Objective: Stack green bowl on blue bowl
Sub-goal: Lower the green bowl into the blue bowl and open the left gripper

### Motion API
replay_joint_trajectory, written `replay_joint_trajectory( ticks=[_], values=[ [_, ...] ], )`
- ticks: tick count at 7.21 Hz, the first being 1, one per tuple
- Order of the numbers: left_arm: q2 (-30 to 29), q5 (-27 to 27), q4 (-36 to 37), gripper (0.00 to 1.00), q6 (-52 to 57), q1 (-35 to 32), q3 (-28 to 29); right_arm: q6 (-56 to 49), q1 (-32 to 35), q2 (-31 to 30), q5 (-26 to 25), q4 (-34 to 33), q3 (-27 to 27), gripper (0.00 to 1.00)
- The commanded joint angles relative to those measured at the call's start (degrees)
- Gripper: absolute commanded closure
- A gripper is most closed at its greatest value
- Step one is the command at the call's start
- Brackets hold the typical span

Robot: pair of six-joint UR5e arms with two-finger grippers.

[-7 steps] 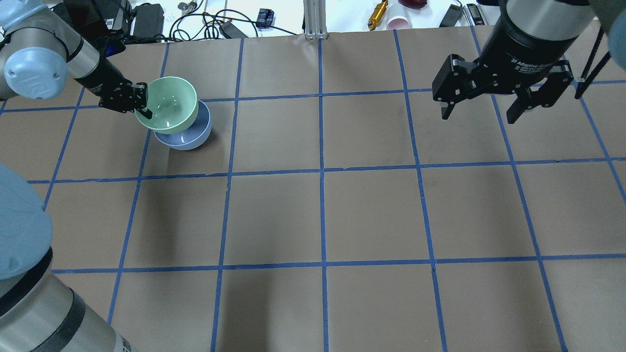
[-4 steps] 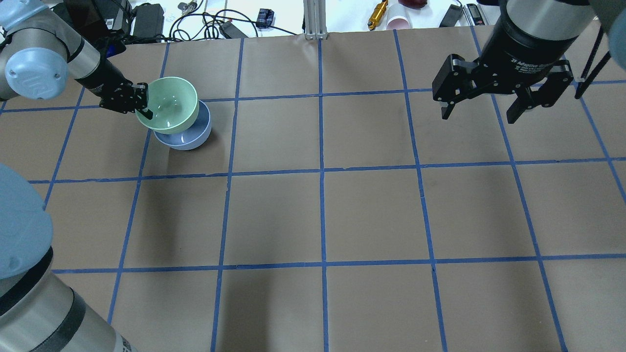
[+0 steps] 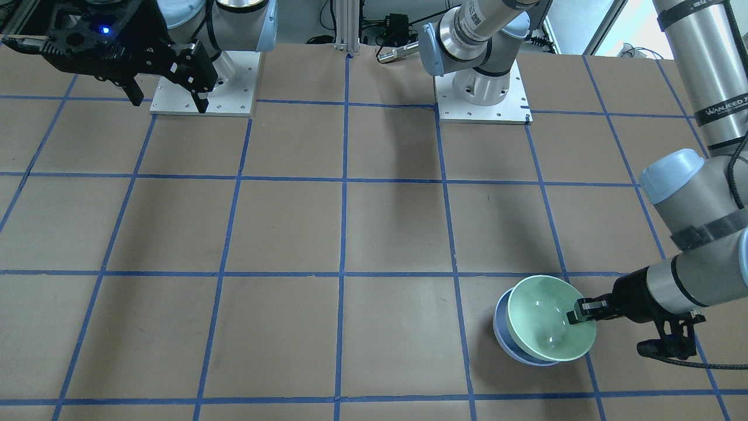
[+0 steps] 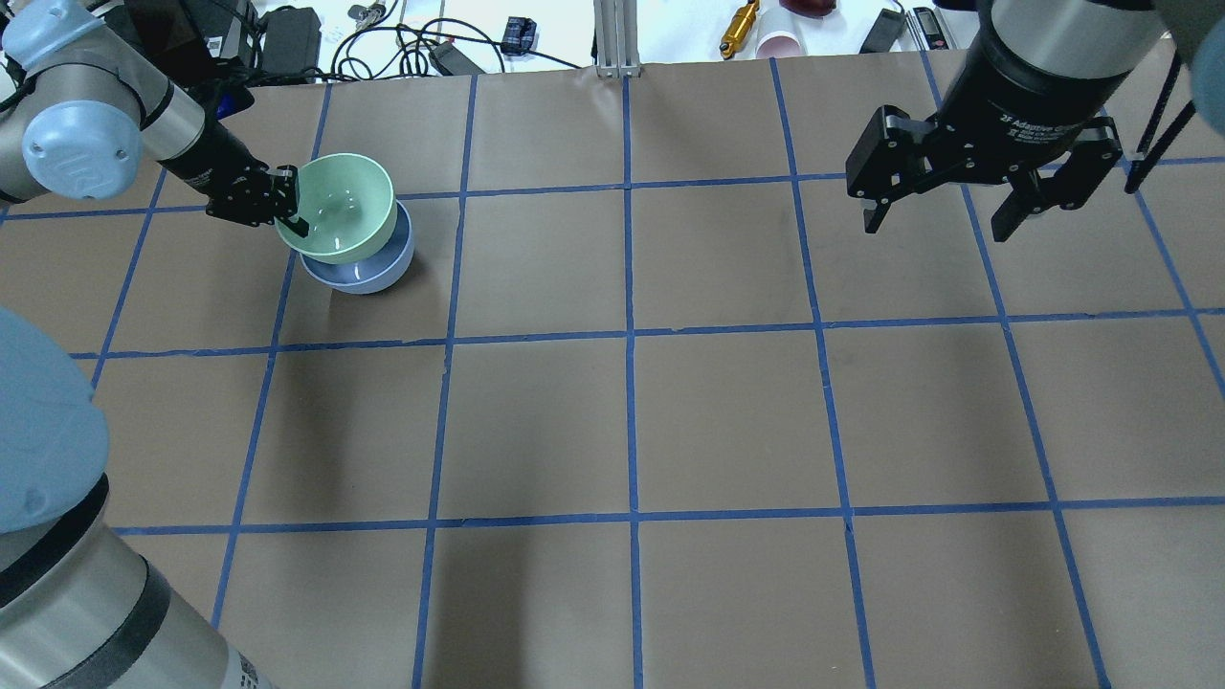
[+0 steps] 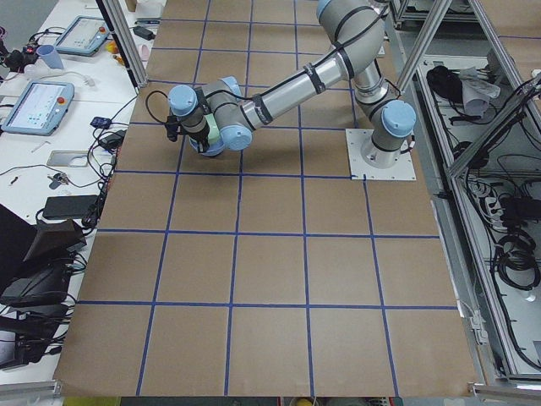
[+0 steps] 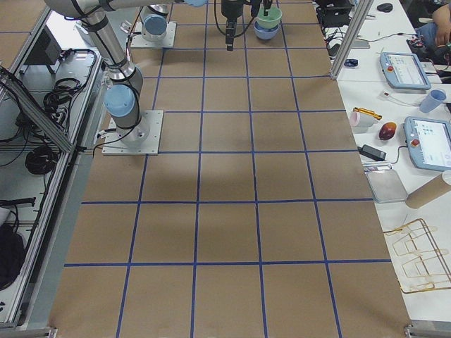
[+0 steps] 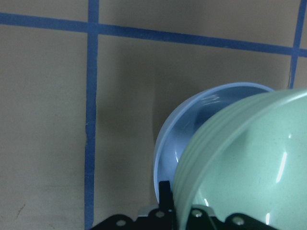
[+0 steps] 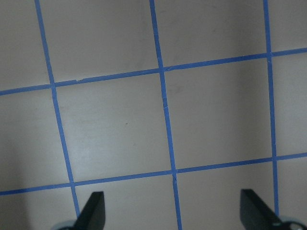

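Our left pincer (image 4: 290, 211) clamps the green bowl (image 4: 345, 203) by its rim; released off-centre (blue bowl (image 4: 371, 275) just beyond the pincer), it may tip.

Your counter (image 4: 727, 421) was covered in brown paper, crossed by a blue tape grid (image 4: 629, 335). Past your edge of it lay tangled cables (image 4: 402, 43), a gold cylinder (image 4: 739, 27) and a pink cup (image 4: 780, 43).

The round, glossy mint-green bowl (image 4: 345, 206) sits straight ahead of the left gripper (image 4: 290, 218), its near rim pinched between the jaws. Under it, offset, the round, glossy periwinkle-blue bowl (image 4: 368, 276) rests on the brown paper-covered table (image 4: 727, 411). The right gripper (image 4: 935, 230) hangs well apart.
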Motion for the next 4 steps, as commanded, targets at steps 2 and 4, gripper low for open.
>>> replay_joint_trajectory(
  ticks=[2,4],
  values=[
    [-0.1,-0.1,0.3,0.92,0.0,-0.1,0.0,0.0,0.0,0.0,0.0,0.0,0.1,0.0],
    [-0.1,0.0,0.2,0.67,0.1,-0.1,-0.1,0.0,0.0,0.0,0.0,0.0,0.0,0.0]
  ],
)
